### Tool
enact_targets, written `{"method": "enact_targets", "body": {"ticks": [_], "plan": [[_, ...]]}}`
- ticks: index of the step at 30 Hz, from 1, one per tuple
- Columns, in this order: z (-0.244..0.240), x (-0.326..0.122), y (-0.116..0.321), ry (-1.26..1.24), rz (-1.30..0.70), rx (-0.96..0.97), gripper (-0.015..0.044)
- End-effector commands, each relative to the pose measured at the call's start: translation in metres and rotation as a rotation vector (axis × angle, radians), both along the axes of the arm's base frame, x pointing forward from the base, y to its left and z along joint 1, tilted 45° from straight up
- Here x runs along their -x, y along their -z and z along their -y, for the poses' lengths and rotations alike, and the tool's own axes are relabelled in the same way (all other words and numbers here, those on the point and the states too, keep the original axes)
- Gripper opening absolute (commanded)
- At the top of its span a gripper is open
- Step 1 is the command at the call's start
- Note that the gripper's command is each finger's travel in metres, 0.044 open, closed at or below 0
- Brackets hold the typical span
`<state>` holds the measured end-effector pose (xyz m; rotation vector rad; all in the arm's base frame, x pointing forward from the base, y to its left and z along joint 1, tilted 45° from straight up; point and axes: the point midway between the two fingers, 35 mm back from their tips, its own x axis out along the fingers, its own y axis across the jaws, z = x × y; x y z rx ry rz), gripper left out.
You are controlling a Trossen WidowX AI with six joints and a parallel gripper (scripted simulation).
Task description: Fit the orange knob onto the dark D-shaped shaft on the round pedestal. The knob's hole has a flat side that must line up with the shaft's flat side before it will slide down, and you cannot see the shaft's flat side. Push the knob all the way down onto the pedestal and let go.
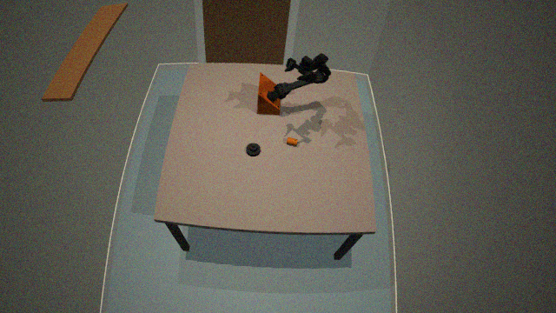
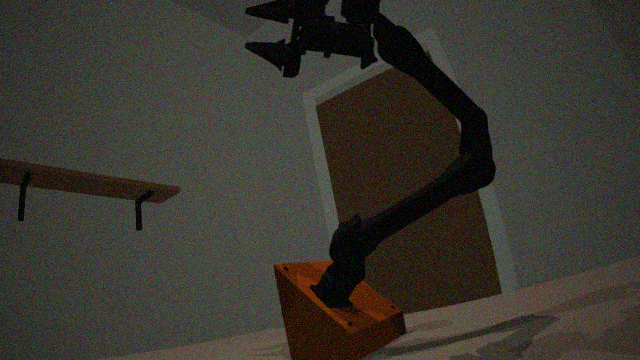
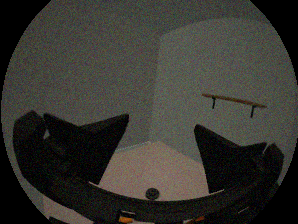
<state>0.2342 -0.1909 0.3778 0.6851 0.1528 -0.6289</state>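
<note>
The orange knob (image 1: 292,142) is on the table, to the right of the pedestal in the top view, and appears to lie on its side. The round dark pedestal (image 1: 253,149) (image 3: 152,193) stands on the table with a small raised shaft at its middle; the shaft's flat side cannot be made out. My gripper (image 2: 246,28) (image 3: 162,123) is open and empty, raised high above the table and well away from both knob and pedestal. The exterior view shows neither knob nor pedestal.
The arm stands on an orange wedge-shaped base (image 1: 268,109) (image 2: 320,320) near the table's back edge. The table (image 1: 208,187) has shadows of the arm across its back right part. A brown wall shelf (image 1: 82,56) (image 2: 90,182) (image 3: 232,100) and a brown door (image 1: 247,30) (image 2: 400,150) are beyond the table.
</note>
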Motion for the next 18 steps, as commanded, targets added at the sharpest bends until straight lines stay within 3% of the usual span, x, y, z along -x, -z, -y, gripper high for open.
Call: {"method": "enact_targets", "body": {"ticks": [1,5,10,18], "plan": [[-0.002,-0.003,0.003,-0.009,-0.001,-0.017,0.0426],[-0.044,-0.05,0.064,-0.164,-0.063,-0.363,0.044],[-0.106,-0.08,0.125,-0.265,-0.205,-0.72,0.044],[-0.234,-0.071,0.22,-0.244,-0.652,-1.276,0.044]]}}
